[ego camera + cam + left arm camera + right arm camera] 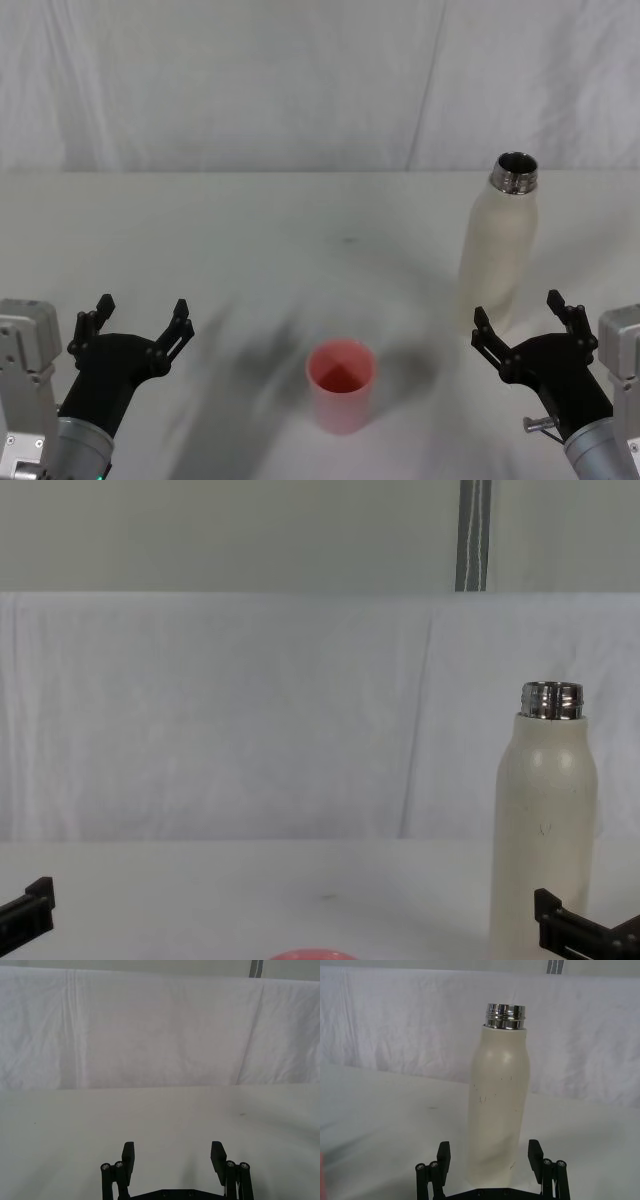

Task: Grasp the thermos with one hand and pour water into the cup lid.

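Head view: thermos (499, 245) upright, uncapped, behind and right of the pink cup lid (341, 386); right gripper (525, 325) spread just before the thermos base; left gripper (140, 323) spread, well left of the cup lid; right wrist view: thermos beyond the spread fingers (443, 1152); chest view: thermos right of the lid's rim.

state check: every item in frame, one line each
thermos: upright on the table, uncapped, not held
cup lid: upright, mouth up, looks empty
right gripper: open, fingers short of the thermos base, no contact evident
left gripper: open, holding nothing, low over the table
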You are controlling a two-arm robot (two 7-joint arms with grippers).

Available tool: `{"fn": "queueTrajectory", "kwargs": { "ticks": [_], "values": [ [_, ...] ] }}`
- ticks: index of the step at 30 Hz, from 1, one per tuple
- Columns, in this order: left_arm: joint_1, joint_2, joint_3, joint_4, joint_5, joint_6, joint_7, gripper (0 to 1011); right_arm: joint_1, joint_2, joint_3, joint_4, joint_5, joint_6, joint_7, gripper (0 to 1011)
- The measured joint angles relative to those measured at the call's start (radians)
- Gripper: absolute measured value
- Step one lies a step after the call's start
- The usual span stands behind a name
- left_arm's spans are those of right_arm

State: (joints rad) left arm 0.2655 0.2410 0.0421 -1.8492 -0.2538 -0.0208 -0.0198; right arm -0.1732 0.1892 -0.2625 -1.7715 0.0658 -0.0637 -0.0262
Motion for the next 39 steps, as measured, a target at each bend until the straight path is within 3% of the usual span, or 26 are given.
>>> {"fn": "queueTrajectory", "kwargs": {
  "ticks": [39],
  "values": [
    [0.000, 0.000, 0.000, 0.000, 0.000, 0.000, 0.000, 1001, 0.000, 0.000, 0.000, 0.000, 0.000, 0.000, 0.000, 1003]
  ]
}}
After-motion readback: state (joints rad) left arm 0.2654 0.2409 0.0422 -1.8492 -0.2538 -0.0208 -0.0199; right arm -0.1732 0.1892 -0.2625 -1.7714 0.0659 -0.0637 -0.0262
